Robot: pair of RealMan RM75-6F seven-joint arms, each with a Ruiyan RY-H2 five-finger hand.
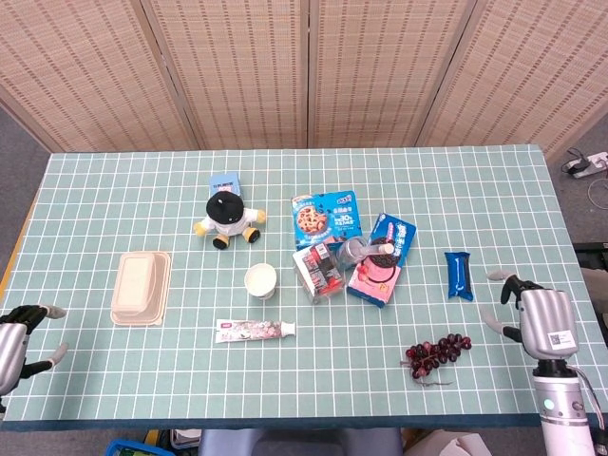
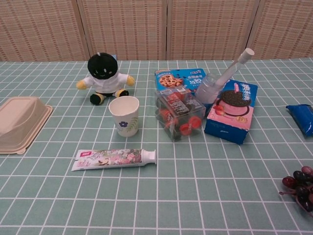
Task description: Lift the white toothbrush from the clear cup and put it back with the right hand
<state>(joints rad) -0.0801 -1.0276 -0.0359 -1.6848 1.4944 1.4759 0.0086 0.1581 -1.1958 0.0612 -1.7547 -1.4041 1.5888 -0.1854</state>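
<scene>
The clear cup [image 2: 207, 90] [image 1: 354, 251] stands between the cookie box and the pink box. The white toothbrush [image 2: 234, 64] [image 1: 376, 253] leans in it, its head pointing up and right. My right hand [image 1: 532, 315] is far off at the table's front right edge, fingers apart and holding nothing; the chest view does not show it. My left hand [image 1: 17, 334] hangs at the front left edge, also holding nothing with fingers spread.
Around the cup sit a blue cookie box [image 2: 178, 78], a pink cookie box [image 2: 231, 110] and a clear snack box [image 2: 179, 113]. A paper cup [image 2: 124, 115], toothpaste tube [image 2: 115, 159], plush toy [image 2: 103, 72], beige lidded container [image 2: 18, 122], blue packet [image 1: 459, 274] and grapes [image 1: 435, 351] lie about.
</scene>
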